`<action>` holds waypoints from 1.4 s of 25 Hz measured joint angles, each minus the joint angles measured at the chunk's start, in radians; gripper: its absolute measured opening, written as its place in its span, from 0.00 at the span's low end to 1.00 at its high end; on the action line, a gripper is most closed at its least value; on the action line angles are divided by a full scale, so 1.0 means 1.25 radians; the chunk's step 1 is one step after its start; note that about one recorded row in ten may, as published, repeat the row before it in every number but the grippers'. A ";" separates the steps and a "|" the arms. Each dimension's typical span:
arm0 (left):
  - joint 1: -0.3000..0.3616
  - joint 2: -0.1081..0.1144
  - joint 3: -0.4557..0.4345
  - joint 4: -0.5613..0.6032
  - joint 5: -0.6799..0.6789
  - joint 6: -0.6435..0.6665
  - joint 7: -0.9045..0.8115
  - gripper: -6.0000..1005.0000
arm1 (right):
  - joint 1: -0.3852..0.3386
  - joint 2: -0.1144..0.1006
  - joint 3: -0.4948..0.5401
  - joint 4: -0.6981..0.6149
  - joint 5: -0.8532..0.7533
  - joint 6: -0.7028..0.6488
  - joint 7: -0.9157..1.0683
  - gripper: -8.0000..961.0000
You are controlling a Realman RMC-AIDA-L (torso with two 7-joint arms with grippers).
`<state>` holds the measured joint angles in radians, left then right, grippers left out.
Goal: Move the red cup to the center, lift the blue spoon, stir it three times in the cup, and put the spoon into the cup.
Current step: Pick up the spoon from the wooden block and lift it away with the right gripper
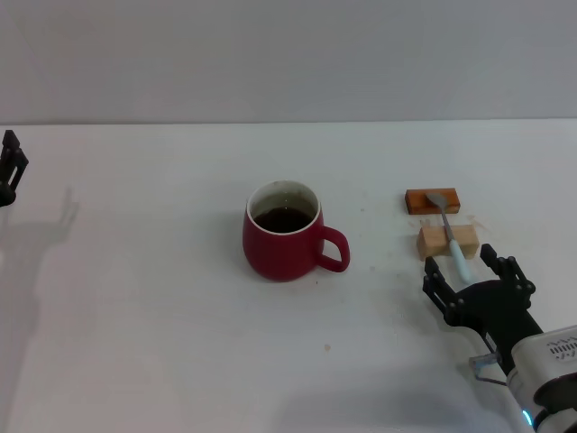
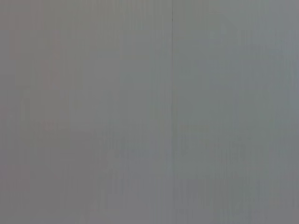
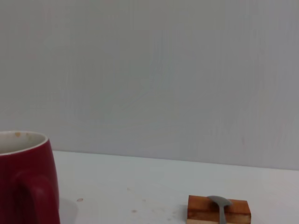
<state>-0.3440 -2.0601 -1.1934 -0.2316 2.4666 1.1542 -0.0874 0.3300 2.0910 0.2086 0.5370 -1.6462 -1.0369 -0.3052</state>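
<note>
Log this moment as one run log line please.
red cup: table centre, dark liquid | blue spoon: resting across two wooden blocks | right tool: open around spoon handle | left tool: parked far left

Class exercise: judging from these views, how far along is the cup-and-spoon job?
Done: the red cup already stands mid-table. In hand: the right gripper, open, straddles the blue spoon handle; the spoon lies across two wooden blocks, unlifted. Left: lifting, three stirs, dropping it in. The left gripper sits parked at the table's edge.

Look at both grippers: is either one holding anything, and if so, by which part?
Nothing is held. The right gripper is open around the spoon's handle end, not yet closed. The left gripper is parked far left.
</note>
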 joint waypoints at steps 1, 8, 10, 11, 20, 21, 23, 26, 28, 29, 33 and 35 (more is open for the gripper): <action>0.000 0.000 0.000 0.000 0.000 0.000 0.000 0.82 | 0.000 0.000 0.000 0.000 0.000 0.000 0.000 0.82; 0.003 0.000 0.000 0.000 0.000 0.001 0.000 0.82 | -0.001 0.000 0.001 0.000 0.000 -0.001 0.000 0.80; 0.003 0.000 0.000 0.000 0.000 0.001 0.000 0.82 | -0.001 0.000 0.001 0.000 0.000 -0.001 0.001 0.79; 0.003 0.000 0.000 0.000 0.000 0.001 0.000 0.82 | -0.001 0.000 0.001 0.000 0.000 -0.001 0.001 0.78; 0.004 -0.001 0.000 0.000 -0.001 0.001 0.000 0.82 | -0.001 -0.001 0.000 0.002 0.000 0.002 0.002 0.71; 0.004 -0.001 0.000 0.000 -0.001 0.001 0.000 0.82 | -0.001 -0.001 0.001 0.002 0.000 0.002 0.002 0.70; 0.004 -0.001 0.000 0.000 -0.001 0.001 0.000 0.82 | 0.000 -0.001 0.001 0.002 0.000 0.002 0.003 0.66; 0.004 0.000 0.000 0.000 -0.001 0.001 0.000 0.82 | 0.000 -0.001 0.003 0.001 0.000 0.003 0.004 0.55; 0.005 0.000 0.000 0.000 -0.001 0.001 0.000 0.82 | 0.000 -0.001 0.006 -0.001 0.000 0.004 0.009 0.52; 0.005 0.000 0.000 0.000 -0.002 0.001 0.000 0.82 | 0.000 -0.001 0.007 -0.001 0.000 0.004 0.012 0.52; 0.006 0.000 0.000 0.000 -0.003 0.001 0.000 0.82 | 0.001 -0.001 0.010 -0.002 0.000 0.005 0.013 0.51; 0.007 0.000 0.000 0.000 -0.004 0.001 0.000 0.82 | 0.001 -0.001 0.010 -0.002 0.000 0.005 0.013 0.51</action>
<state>-0.3354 -2.0601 -1.1934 -0.2317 2.4621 1.1550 -0.0874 0.3315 2.0892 0.2210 0.5342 -1.6459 -1.0308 -0.2884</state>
